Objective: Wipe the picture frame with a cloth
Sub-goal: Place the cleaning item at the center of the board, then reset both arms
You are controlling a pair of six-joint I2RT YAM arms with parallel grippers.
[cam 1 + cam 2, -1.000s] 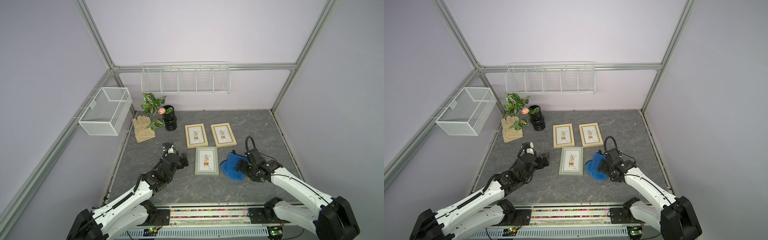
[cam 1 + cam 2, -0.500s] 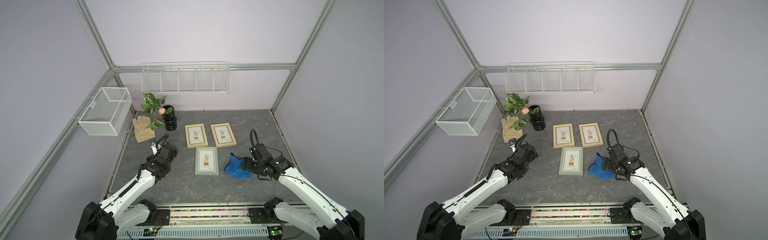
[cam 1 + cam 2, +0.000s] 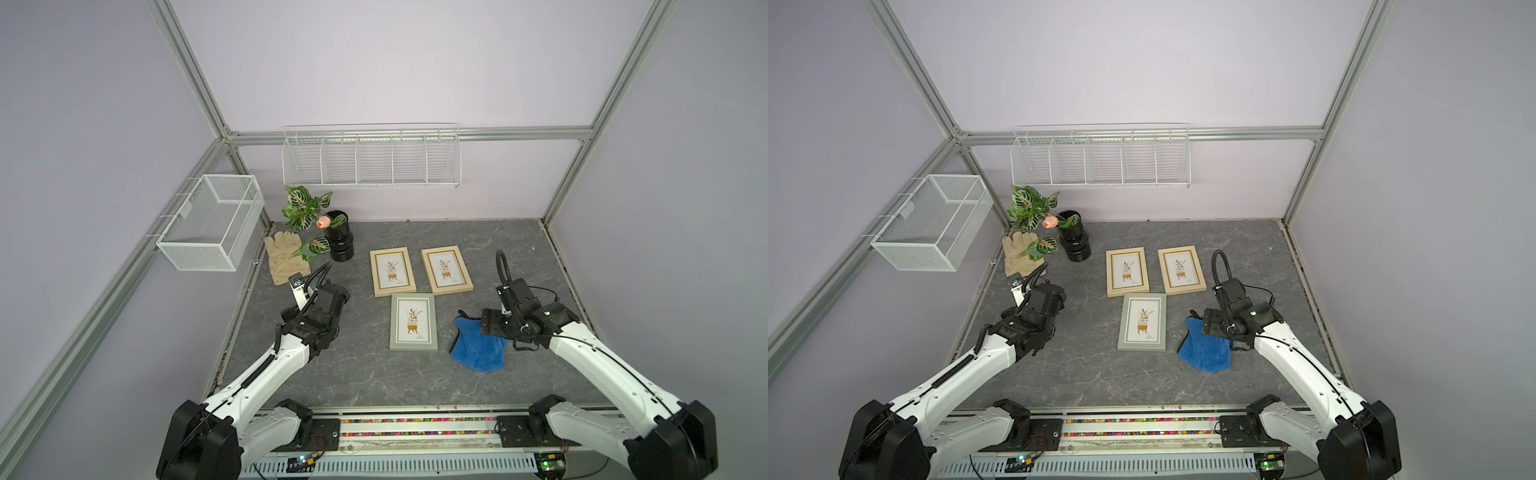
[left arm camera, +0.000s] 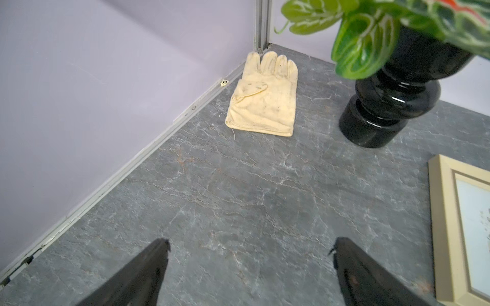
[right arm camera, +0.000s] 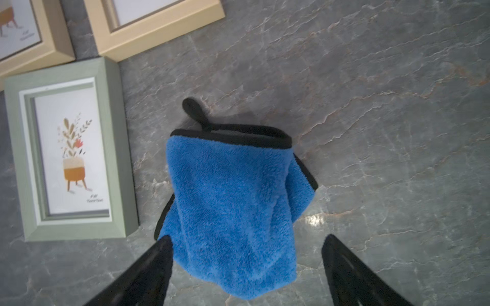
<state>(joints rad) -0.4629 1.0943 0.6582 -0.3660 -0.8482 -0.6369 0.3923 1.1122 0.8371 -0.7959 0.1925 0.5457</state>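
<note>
Two white robot arms reach over a grey stone-patterned worktop [image 3: 357, 378], where we find the plush royal-blue microfibre cloth [image 3: 478, 349] lying rumpled on the surface. It sits near the sage-green picture frame [image 3: 413, 322], on the right arm's side and clear of it. The right claw [image 5: 246, 238] hovers over the cloth with its black fingers spread wide. In the right wrist view the cloth lies between them, with one fingertip [image 5: 164, 241] at its edge, and we cannot tell whether it touches. The cloth's small black loop [image 5: 193, 108] points away from the claw. The left claw [image 4: 249, 242] stands just as wide, holding nothing, above bare worktop. It faces a beige work glove [image 4: 262, 103] lying flat in the corner and a glossy black vase [image 4: 389, 106] of green artificial leaves. Beyond the green frame, a pale wooden picture frame [image 3: 392, 272] and a second pale wooden frame [image 3: 446, 270] lie side by side, face up. In both top views we see a white wire basket [image 3: 212, 222] on the side rail and a white wire shelf [image 3: 1100, 156] on the back wall.
</note>
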